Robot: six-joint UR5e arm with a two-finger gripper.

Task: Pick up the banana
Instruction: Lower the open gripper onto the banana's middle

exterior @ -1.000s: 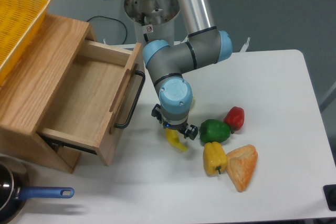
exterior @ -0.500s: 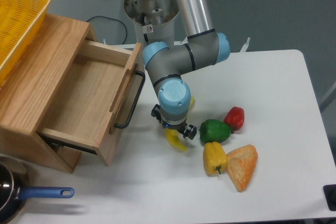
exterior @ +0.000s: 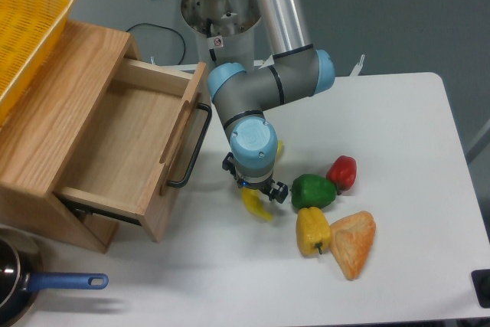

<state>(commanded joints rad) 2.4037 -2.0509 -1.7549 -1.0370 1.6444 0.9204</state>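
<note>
White tabletop (exterior: 383, 135) is filling your view, with an open wooden drawer (exterior: 122, 143) at the left. You are looking at the banana (exterior: 256, 206): slim, deep yellow, curved, tapering to a pointed tip. It is lying on the table directly under the claw (exterior: 256, 189), which is hiding its middle; the lower part is poking out below the black fingers, and the upper end behind the claw. Its long axis is running diagonally, with the tip pointing toward the lower right, toward the yellow pepper (exterior: 312, 230). A green pepper (exterior: 313, 190) is sitting just to its right. The claw is open, not closed on the banana.
</note>
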